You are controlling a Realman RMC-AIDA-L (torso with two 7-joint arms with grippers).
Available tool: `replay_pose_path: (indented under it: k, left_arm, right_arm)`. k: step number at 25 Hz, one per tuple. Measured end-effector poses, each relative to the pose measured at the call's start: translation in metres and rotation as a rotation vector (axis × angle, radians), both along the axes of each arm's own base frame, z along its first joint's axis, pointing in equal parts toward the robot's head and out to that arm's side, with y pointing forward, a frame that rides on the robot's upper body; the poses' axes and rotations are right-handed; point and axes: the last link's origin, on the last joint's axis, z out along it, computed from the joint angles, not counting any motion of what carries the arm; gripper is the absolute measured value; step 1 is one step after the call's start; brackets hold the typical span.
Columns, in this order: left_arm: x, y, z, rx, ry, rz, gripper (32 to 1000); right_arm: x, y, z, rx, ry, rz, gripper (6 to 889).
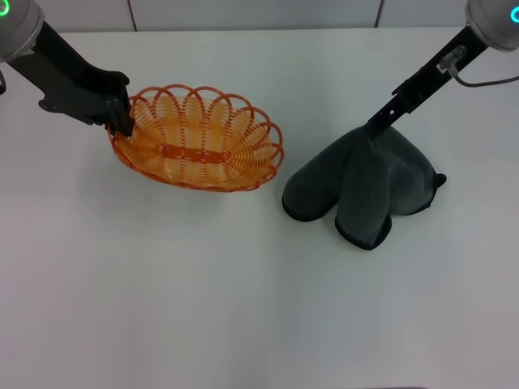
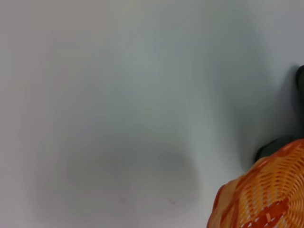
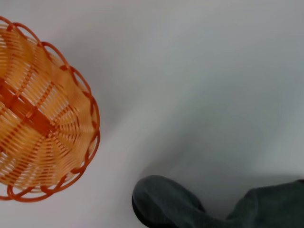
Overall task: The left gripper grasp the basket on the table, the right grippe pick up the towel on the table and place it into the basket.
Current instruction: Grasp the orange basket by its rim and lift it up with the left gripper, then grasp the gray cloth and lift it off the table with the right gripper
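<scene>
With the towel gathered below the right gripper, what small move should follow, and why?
Probably lower the open right gripper and close it on the towel. The right gripper sits above the towel's bunched peak, its lobes still draping onto the table. The basket, held at its rim by the left gripper, lies apart from the towel, so grasping the towel comes first.

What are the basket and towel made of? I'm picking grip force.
The basket looks like glossy orange plastic or coated wire: thin rigid ribs, looped rim. The towel looks like soft matte grey fabric, maybe microfibre: it drapes in rounded folds.
</scene>
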Motion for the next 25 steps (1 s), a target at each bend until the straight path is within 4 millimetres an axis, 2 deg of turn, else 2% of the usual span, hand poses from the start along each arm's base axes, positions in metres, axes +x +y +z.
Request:
replay_pose_path:
  k: [12,21,25]
  left_arm:
    - [0.007,0.003,0.003,0.009,-0.008,-0.015,74]
    - [0.01,0.004,0.002,0.01,-0.009,-0.022,73]
    - [0.01,0.004,0.002,0.01,-0.009,-0.022,73]
  right_arm:
    - [0.005,0.0,-0.009,-0.004,-0.002,-0.011,854]
    - [0.009,0.001,-0.041,-0.018,-0.045,0.039,854]
    - [0.017,-0.002,-0.058,-0.023,-0.07,0.057,854]
